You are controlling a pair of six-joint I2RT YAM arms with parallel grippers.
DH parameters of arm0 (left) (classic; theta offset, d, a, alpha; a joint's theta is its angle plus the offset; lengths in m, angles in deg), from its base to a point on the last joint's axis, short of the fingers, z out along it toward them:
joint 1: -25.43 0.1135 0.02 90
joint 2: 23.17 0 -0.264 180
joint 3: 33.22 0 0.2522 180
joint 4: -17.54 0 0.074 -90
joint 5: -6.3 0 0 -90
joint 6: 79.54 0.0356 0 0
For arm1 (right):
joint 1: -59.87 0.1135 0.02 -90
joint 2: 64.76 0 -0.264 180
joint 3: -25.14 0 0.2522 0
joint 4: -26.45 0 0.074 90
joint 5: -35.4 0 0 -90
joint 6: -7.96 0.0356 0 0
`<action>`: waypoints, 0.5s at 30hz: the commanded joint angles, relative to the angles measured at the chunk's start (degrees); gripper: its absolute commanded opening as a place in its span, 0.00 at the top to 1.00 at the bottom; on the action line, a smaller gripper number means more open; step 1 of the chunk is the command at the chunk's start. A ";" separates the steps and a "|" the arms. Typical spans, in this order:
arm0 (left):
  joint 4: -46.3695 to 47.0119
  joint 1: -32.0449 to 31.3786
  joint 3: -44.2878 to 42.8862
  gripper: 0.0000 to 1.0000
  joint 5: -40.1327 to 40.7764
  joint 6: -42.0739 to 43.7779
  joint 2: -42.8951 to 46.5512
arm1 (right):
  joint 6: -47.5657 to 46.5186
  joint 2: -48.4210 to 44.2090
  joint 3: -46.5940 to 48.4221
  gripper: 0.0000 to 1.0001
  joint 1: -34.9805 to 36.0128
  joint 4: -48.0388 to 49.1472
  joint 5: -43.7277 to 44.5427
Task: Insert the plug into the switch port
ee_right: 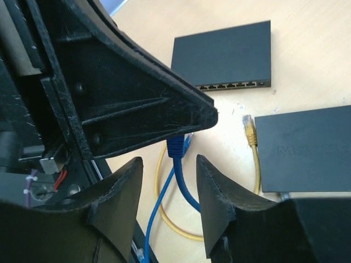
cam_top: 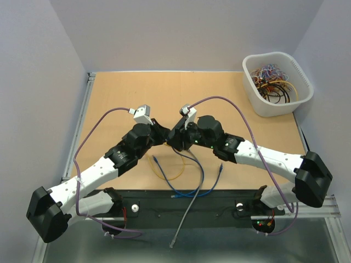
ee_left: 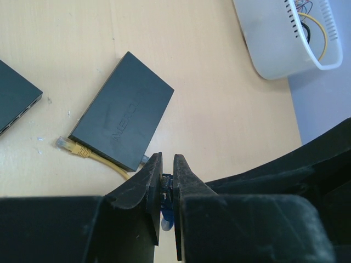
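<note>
- Left gripper (ee_left: 167, 160): fingers clamped on the blue plug (ee_left: 166, 192), above mid-table.
- Near switch (ee_left: 123, 112): flat on the table, at 11 o'clock from those fingertips. A yellow plug (ee_left: 70, 146) lies just beside its corner.
- Right gripper (ee_right: 167, 164): jaws apart, one on either side of the blue cable (ee_right: 186, 192) that hangs from the plug.
- Far switch (ee_right: 225, 55): at 1 o'clock in the right wrist view, port row visible.
- White bin (cam_top: 277, 107): at 2 o'clock on the table, holding coiled cables.

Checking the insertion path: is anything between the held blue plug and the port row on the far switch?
Mostly clear. The blue plug in the left end effector faces bare table before the port row. Only a yellow plug lies near its end by the second switch.
</note>
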 commanded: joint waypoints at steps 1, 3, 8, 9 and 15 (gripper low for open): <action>2.30 0.26 -2.28 1.00 0.34 -0.21 -0.24 | -1.78 1.30 3.32 0.51 1.10 0.38 3.63; 2.39 0.26 -2.28 1.00 0.17 -0.21 -0.41 | -1.87 2.09 4.03 0.52 1.28 0.29 4.51; 2.39 0.26 -2.37 1.00 -0.01 -0.12 -0.32 | -2.22 2.79 4.91 0.56 1.28 0.47 6.44; 2.48 0.26 -2.37 1.00 -0.10 -0.12 -0.24 | -2.13 3.06 5.17 0.56 1.28 0.47 6.79; 3.00 0.26 -1.75 1.00 -0.89 -0.12 -0.59 | -1.25 4.37 5.70 0.65 1.28 0.64 9.08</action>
